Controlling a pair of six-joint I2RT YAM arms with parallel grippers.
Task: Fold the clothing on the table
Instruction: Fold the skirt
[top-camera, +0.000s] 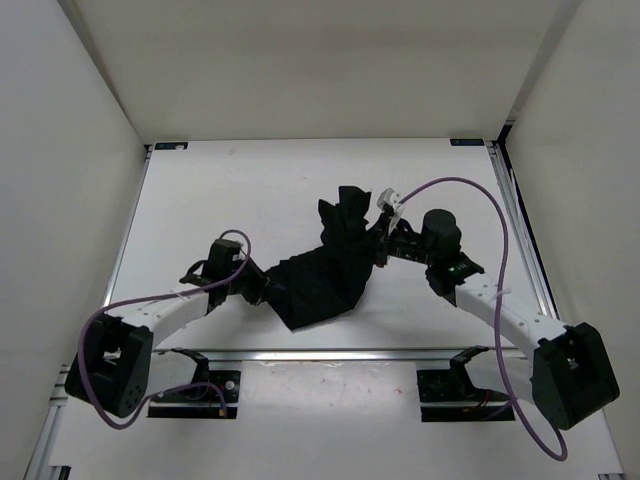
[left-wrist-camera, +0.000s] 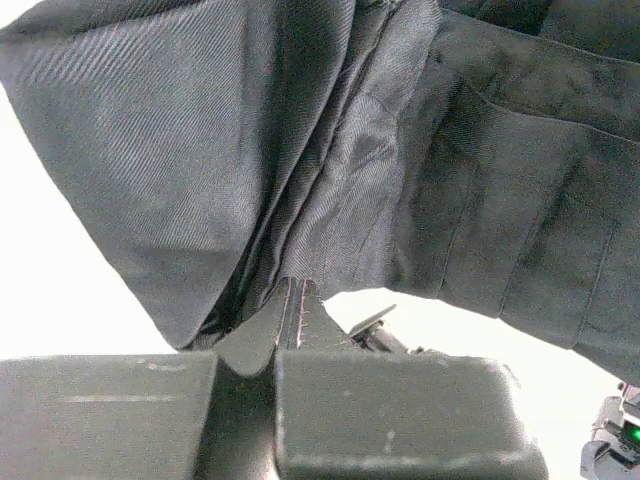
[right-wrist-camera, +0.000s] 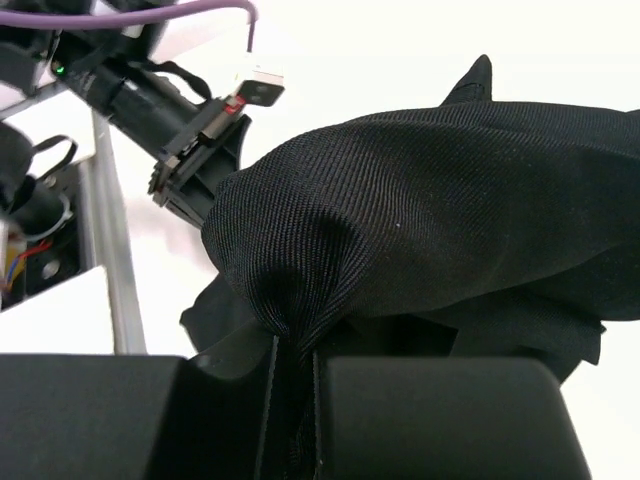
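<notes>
Table (top-camera: 250, 190): white, matte, flat. Clothing (top-camera: 325, 270) was found near the table centre, bunched into a crumpled band running from 7 o'clock up to 1 o'clock. It was not laid flat, and both ends appeared raised off the surface.

Left pincer (left-wrist-camera: 290, 312) was pressed together on an edge of the clothing at its 8 o'clock end; fabric was seen clamped between the jaws in the left wrist view. Right pincer (right-wrist-camera: 292, 360) was pinching a gathered tuck of the clothing at the 2 o'clock end, jaws nearly closed around it.

Step judged: two-handed lift and spread, ahead of any fold. No clean fold was seen, so progress was judged early.

Next move, as judged: ends to be moved together toward the left and front, then lowered flat. Firm pinches would be needed, since thin fabric could slip out.

Material: black woven fabric. A fine diagonal twill rib was visible in both wrist views, with a slight sheen on one layer and a limp drape. Pleat-like creases were noted in the left wrist view. A pointed flap was sticking out at 12 o'clock.
</notes>
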